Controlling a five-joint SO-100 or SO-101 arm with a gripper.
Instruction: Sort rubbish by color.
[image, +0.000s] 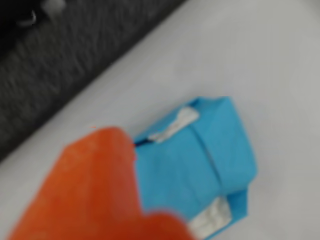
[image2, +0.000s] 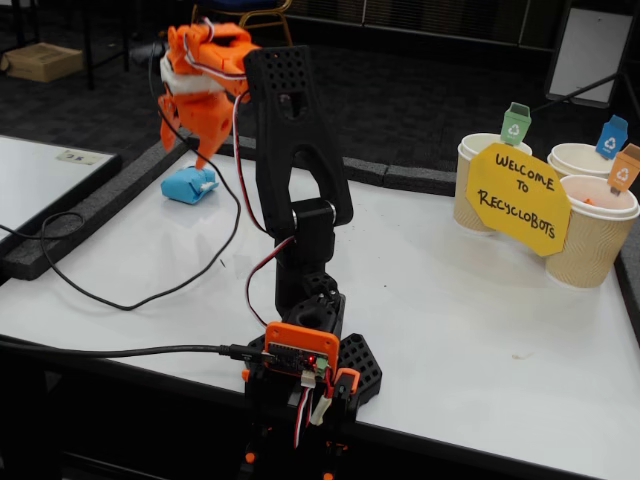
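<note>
blue folded paper wad (image2: 189, 185) lies on the white worktop (image2: 450, 300) near its far left edge, under the orange pincer (image2: 203, 155); that is open, how far, i cannot tell. looks light, crushable; pinch across its middle.

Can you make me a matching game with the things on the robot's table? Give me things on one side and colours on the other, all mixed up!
Things:
1. crumpled wad under the gripper
2. sign on the cups
3. tag on the leftmost cup in the fixed view
4. table

Colours:
A. yellow
B. white
C. blue
D. green

Pairs: 1-C, 2-A, 3-D, 4-B
</note>
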